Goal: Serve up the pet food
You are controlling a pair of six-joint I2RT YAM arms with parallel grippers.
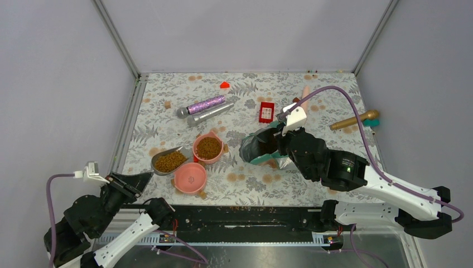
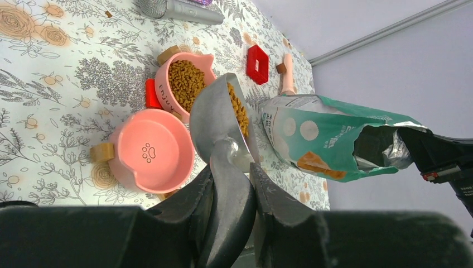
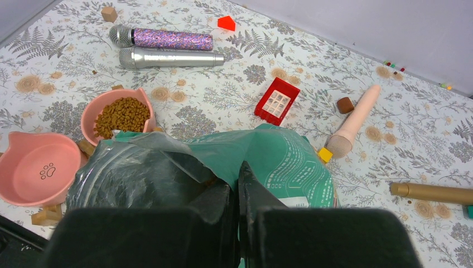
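Lettering on the full bowl [image 2: 163, 92] reads "Enjoy"; your left gripper [image 2: 231, 167] clamps the scoop [image 2: 215, 114], right gripper [image 3: 234, 178] pinches the pouch [image 3: 279, 162] tight.

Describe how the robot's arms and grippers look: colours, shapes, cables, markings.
Both arms: black jointed bodies, white link shells, a purple cable to a white wrist mount. The right arm shows a green light. The left gripper and right gripper have blunt matte-black fingers.

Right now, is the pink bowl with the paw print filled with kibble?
No, the paw-print bowl shows a bare inside, while kibble fills the other pink bowl and the scoop.
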